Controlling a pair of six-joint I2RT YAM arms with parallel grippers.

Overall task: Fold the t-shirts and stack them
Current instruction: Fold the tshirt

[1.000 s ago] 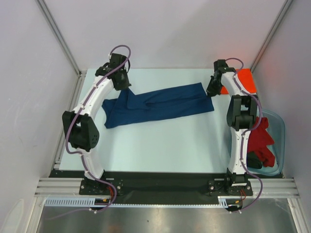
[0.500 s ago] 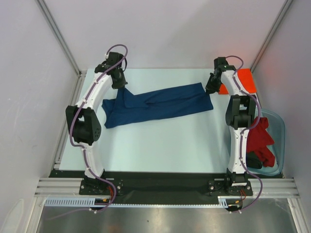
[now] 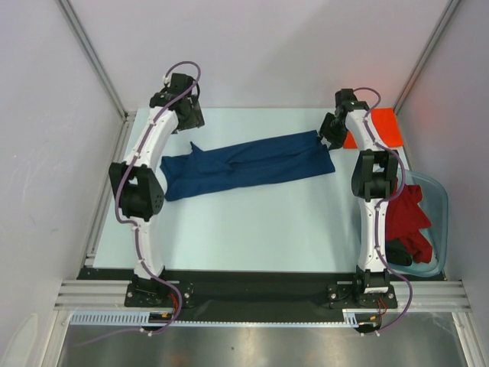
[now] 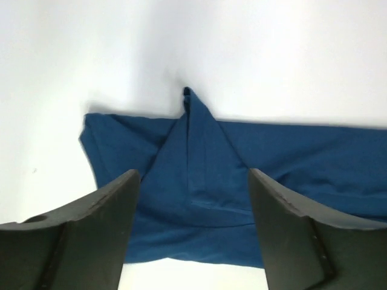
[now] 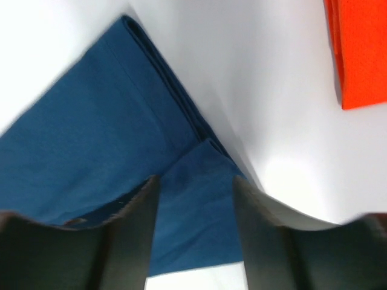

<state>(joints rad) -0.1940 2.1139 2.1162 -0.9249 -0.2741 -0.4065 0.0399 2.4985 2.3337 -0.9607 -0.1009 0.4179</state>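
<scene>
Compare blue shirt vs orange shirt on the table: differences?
The blue shirt is navy; the orange shirt bright orange. The blue shirt is a long folded strip across the middle; the orange shirt a compact rectangle at the far right corner. The blue shirt has a pointed flap at its left end; the orange shirt's edges look straight. Both lie flat.

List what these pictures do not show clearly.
Orange shirt: top view, the right arm covers its left edge; right wrist view, the frame edge cuts it.
Red shirt in the tub: top view, the arm hides part; shirt count unclear.
Navy shirt: no print shows; left wrist view, the jaws hide its near edge.
</scene>
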